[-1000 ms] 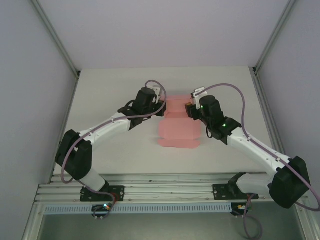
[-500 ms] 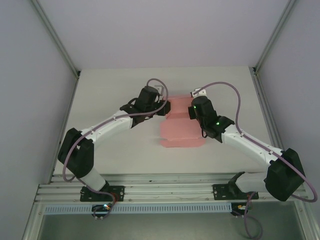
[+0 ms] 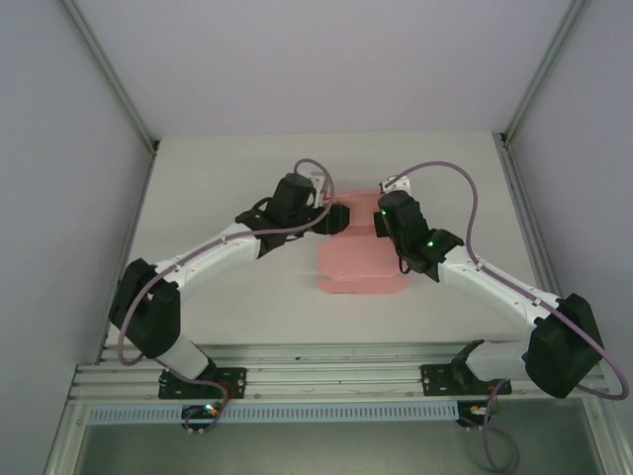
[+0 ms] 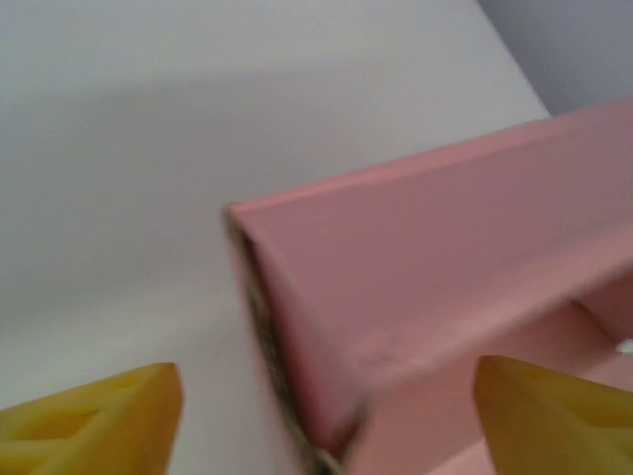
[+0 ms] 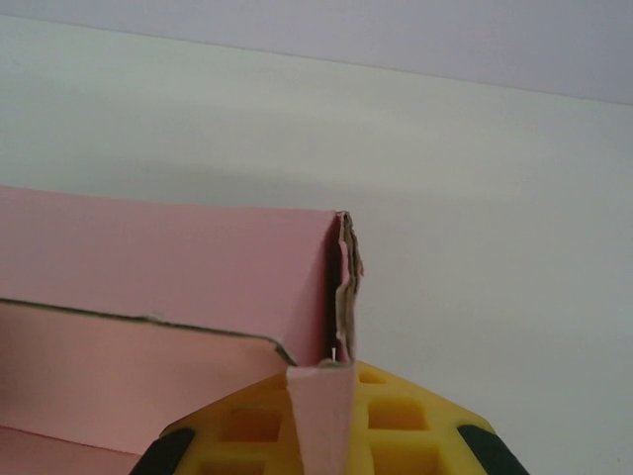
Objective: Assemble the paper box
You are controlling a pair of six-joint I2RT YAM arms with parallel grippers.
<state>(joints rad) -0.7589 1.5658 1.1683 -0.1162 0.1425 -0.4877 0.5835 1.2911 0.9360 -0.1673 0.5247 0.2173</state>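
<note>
The pink paper box point(image 3: 358, 262) lies at the table's middle, its far end folded up into walls. My left gripper point(image 3: 332, 217) is at the far left corner, open. In the left wrist view that raised corner point(image 4: 415, 287) stands between the yellow fingertips point(image 4: 99, 421), with a gap on each side. My right gripper point(image 3: 380, 218) is at the far right corner, shut on the box's end wall. In the right wrist view the yellow fingers point(image 5: 237, 430) pinch the upright pink wall point(image 5: 321, 416), and a frayed cardboard edge point(image 5: 348, 277) rises just beyond them.
The white table point(image 3: 227, 178) is bounded by grey walls on both sides and a metal rail point(image 3: 326, 381) along the near edge. Both arms reach in from the near corners and meet over the box's far end.
My left gripper has opened and let go of the box's left corner. My right gripper has turned slightly and shut on the right end wall.
</note>
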